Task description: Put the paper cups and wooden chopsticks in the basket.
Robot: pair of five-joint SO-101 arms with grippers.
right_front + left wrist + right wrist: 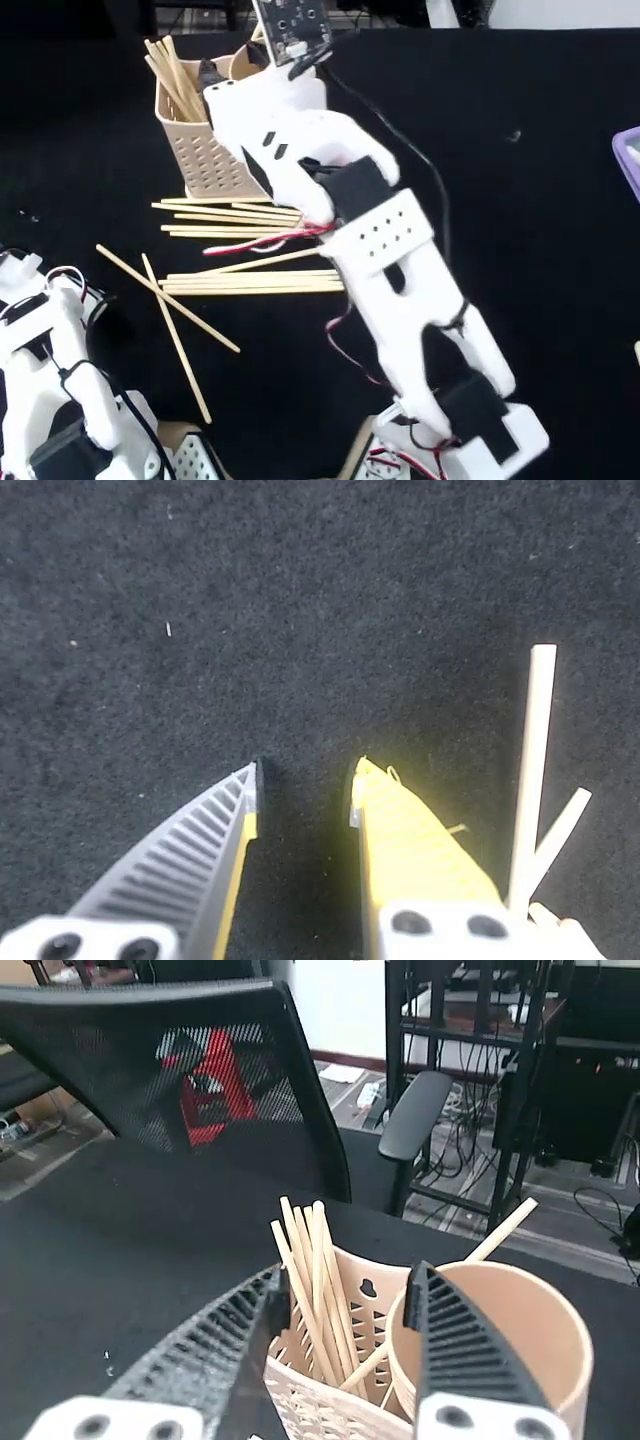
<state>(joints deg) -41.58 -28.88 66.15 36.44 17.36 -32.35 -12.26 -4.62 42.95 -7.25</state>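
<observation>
At the far side of the black counter (520, 250), the basket (205, 150) is standing upright; it is beige, with many small holes in its wall. A bundle of wooden chopsticks (172, 72) is leaning inside it, and their tips are reaching up past the rim. A paper cup (530, 1330), light brown and open upward, is sitting tight against the basket's wall; I cannot tell if it is fully inside. Some loose chopsticks (250, 283) are lying flat on the counter in front of the basket. Several are lying in nearly parallel rows, and two are crossing each other closer to my left arm (50, 370).

My right arm (400, 270) is stretching long across the counter to the basket. My right fingers (347, 1295) are hanging over its rim, spread apart and grasping nothing, one above the bundle and one above the cup's edge. My left arm is sitting folded at the near edge of the counter. My left fingers (300, 785) are pointing down at the black surface, parted and grasping nothing, with two ends of the loose chopsticks lying just beside the yellow one.

Seen from above, my right arm is covering most of the cup, and my left arm is being cut off at the edge of the high view.
</observation>
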